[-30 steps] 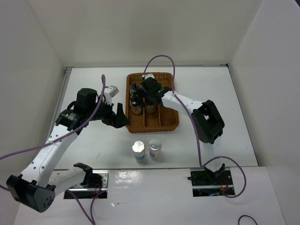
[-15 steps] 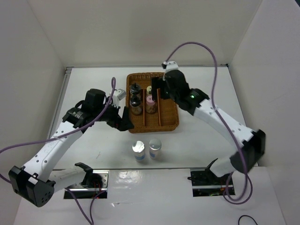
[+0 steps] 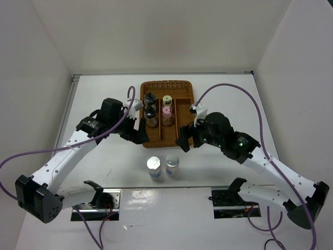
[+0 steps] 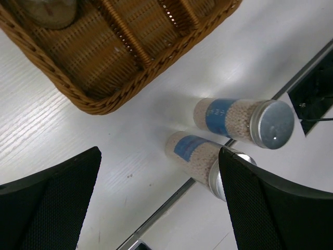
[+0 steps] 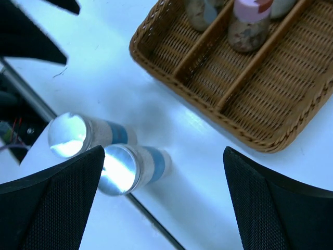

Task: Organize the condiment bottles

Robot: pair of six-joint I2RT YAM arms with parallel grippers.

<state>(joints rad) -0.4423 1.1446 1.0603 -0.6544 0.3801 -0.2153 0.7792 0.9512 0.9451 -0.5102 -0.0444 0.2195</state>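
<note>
Standing between tray point(image 3: 167, 82) and table edge point(image 3: 197, 183) are two bottles point(image 3: 154, 166).

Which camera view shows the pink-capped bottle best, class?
The top external view: the pink-capped bottle stands whole and upright in the middle compartment of the wicker tray. The right wrist view shows it closer, but the frame edge cuts off part of its cap. The left wrist view does not show it.

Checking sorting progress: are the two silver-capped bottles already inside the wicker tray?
No, the two silver-capped bottles stand on the table, outside the wicker tray and nearer the arm bases.
</note>
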